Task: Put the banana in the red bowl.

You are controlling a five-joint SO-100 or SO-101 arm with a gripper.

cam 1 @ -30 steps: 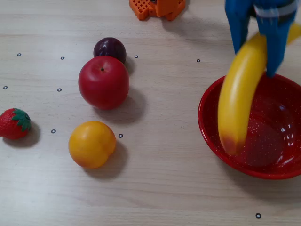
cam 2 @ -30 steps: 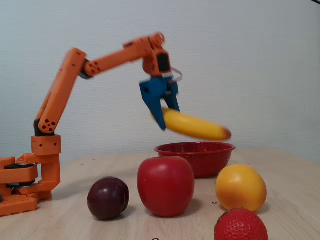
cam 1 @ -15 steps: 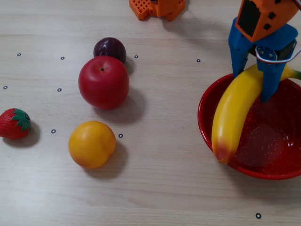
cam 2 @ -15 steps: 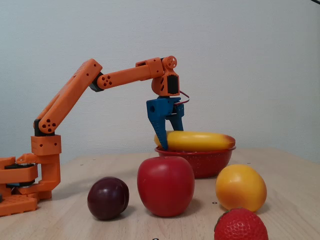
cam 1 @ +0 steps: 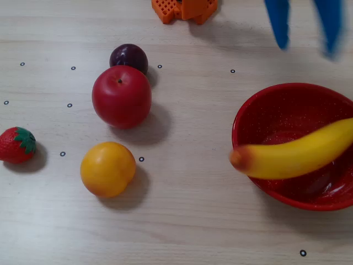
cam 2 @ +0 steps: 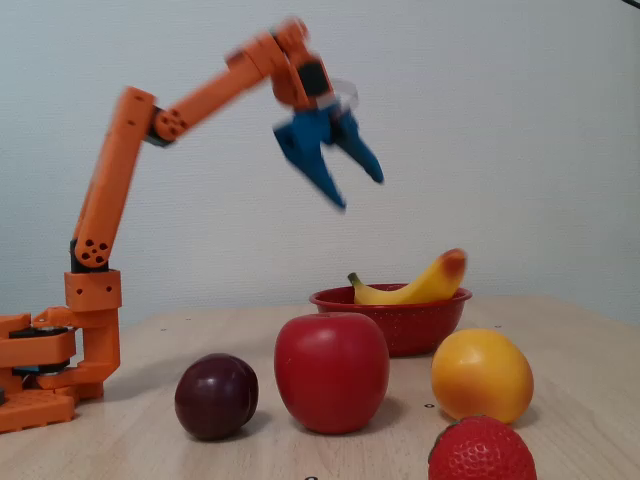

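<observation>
The yellow banana [cam 1: 295,156] lies across the red bowl [cam 1: 287,107], its orange-brown end sticking out over the bowl's left rim. In the side fixed view the banana [cam 2: 415,287] rests in the red bowl [cam 2: 395,320] with that end tilted up. My blue gripper [cam 2: 358,190] hangs open well above the bowl, holding nothing. In the top fixed view only the gripper [cam 1: 306,47] fingertips show, blurred, at the top right, spread apart beyond the bowl.
A red apple [cam 1: 121,96], a dark plum [cam 1: 128,57], an orange-yellow fruit [cam 1: 107,169] and a strawberry [cam 1: 16,144] sit on the wooden table to the left of the bowl. The arm's orange base [cam 1: 183,8] stands at the top edge.
The gripper opened and let go of the banana, then rose up and away from the bowl. The banana swung round and now lies across the bowl.
</observation>
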